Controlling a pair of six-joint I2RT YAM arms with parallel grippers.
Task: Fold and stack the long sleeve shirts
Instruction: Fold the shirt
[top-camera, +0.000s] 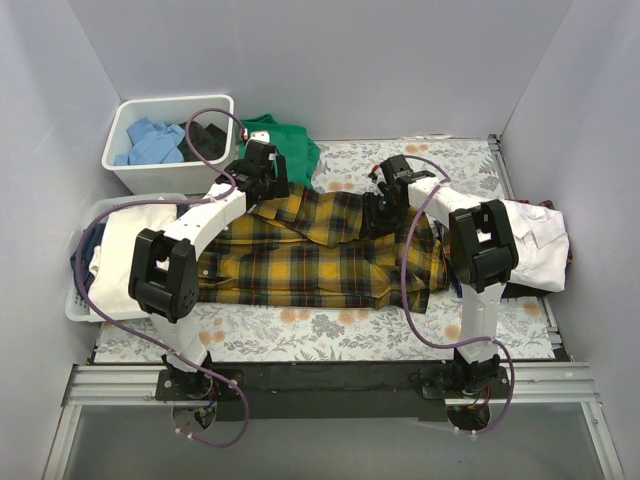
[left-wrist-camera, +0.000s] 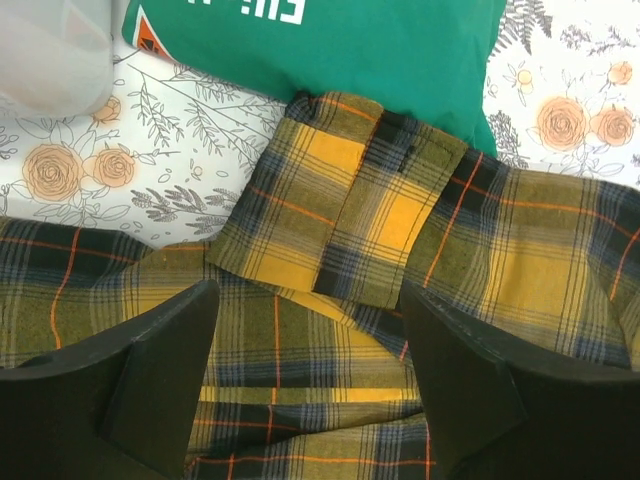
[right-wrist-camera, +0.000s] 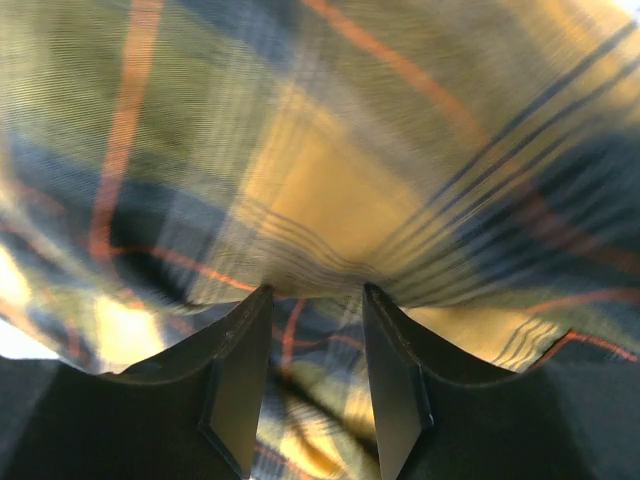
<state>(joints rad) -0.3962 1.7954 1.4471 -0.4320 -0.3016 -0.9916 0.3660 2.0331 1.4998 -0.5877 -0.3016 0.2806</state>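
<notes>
1. Two long-sleeve shirts show: one plaid shirt (top-camera: 310, 255) lying mid-table and one white shirt (top-camera: 535, 238) at the table's right edge. There are also one green T-shirt (top-camera: 290, 150) and two bins (top-camera: 150, 181).
2. The plaid shirt's long axis runs left to right, and its cuff (left-wrist-camera: 340, 200) points toward the T-shirt.
3. The left gripper (left-wrist-camera: 308, 300) stands wide and empty over the cuff. The right gripper (right-wrist-camera: 315, 300) is part open at the plaid cloth.
4. The right arm hides part of the white shirt, and the right wrist view is blurred.
</notes>
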